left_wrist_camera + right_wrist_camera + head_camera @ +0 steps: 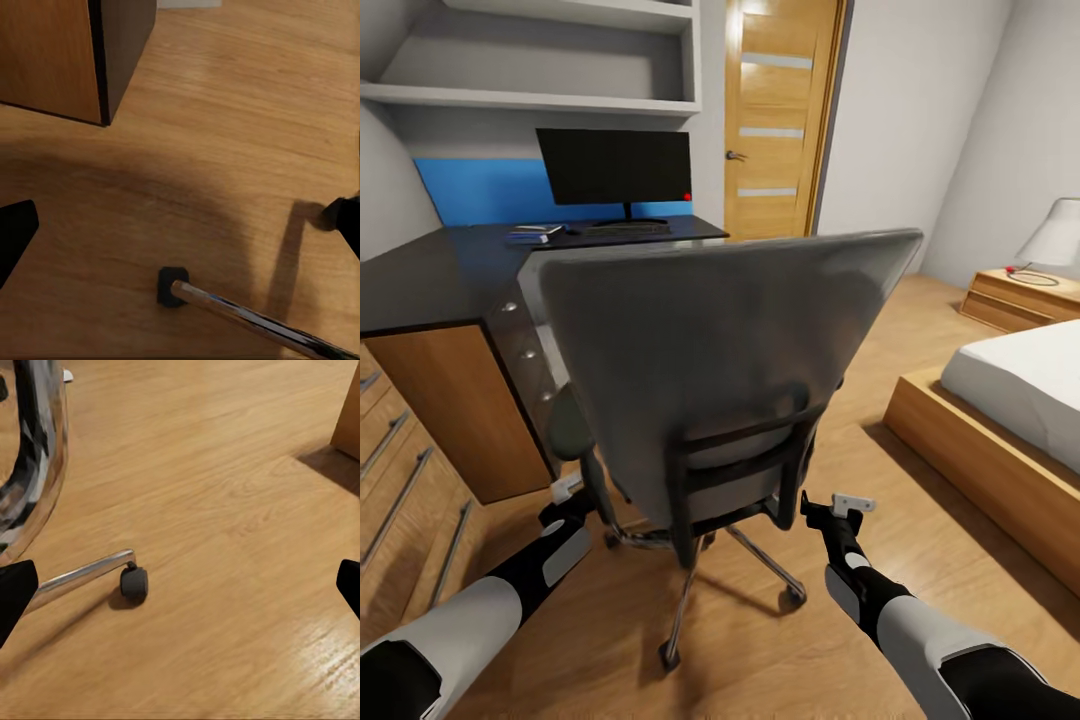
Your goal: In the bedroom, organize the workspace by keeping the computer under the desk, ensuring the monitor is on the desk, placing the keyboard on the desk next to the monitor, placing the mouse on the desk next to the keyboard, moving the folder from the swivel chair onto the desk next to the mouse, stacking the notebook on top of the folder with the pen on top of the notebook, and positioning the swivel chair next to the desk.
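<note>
The swivel chair (730,370) stands in the middle of the head view with its grey back toward me, hiding its seat. Beyond it lies the dark desk (430,280), bearing the black monitor (615,168) and the keyboard (625,229) in front of it. Left of the keyboard lies a small flat bluish stack (535,235), too small to identify. My left gripper (565,495) is low beside the chair's left side, open (180,225) over a chrome chair leg (247,319). My right gripper (845,505) is open (180,589) at the chair's right, above a caster (135,583).
Wooden drawers (405,470) stand at my near left beside the desk. A bed (1010,400) on a wooden frame fills the right, with a nightstand and lamp (1050,250) behind it. A closed door (775,110) is at the back. Wooden floor stretches between the chair and the bed.
</note>
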